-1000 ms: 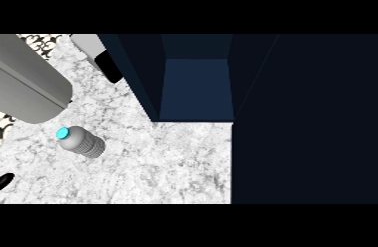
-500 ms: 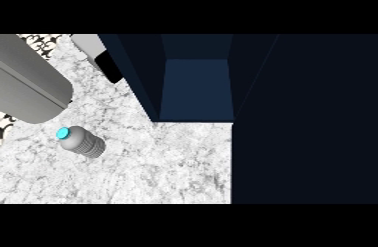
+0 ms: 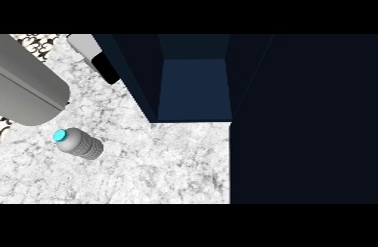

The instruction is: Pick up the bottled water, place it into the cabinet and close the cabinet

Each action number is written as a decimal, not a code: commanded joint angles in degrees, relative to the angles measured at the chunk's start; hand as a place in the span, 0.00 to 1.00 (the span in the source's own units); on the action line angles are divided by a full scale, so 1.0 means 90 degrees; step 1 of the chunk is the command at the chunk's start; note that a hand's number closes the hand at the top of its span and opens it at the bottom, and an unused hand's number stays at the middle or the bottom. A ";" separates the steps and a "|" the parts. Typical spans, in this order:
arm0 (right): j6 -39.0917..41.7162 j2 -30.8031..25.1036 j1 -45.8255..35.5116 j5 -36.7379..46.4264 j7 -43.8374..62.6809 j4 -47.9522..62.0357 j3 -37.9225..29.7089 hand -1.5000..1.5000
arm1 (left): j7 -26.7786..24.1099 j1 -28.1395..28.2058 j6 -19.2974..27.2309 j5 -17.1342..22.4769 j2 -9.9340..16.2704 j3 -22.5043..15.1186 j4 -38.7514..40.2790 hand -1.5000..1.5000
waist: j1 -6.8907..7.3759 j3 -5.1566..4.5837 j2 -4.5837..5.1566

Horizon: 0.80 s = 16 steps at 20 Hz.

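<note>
Bottle waiting on the worktop as the cabinet is standing open

At far left a grey object [image 3: 29, 88] is standing at the upper corner of the marble worktop [image 3: 155, 166], but neither hand is showing in the head view, so whether the fingers are released or clenched cannot be told. Just below that object the bottle [image 3: 78, 143] is standing alone, its blue cap [image 3: 61, 136] facing up, touched by nothing. To its right the dark-blue cabinet [image 3: 193, 86] is showing an open compartment, with what looks like its door [image 3: 303, 121] swung out at far right. Judging by this, the pick-up is not yet done: the next move is calling for a hand to come down around the bottle before any carrying toward the compartment or closing of the door.
</note>
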 commanded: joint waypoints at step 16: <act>0.0611 -0.0040 0.1011 -0.1570 -0.0094 -0.1031 -0.0541 0.00 | -0.0325 -0.1715 -0.0883 -0.2568 -0.0409 -0.0275 0.2882 0.00 | -0.0237 -0.0011 0.0031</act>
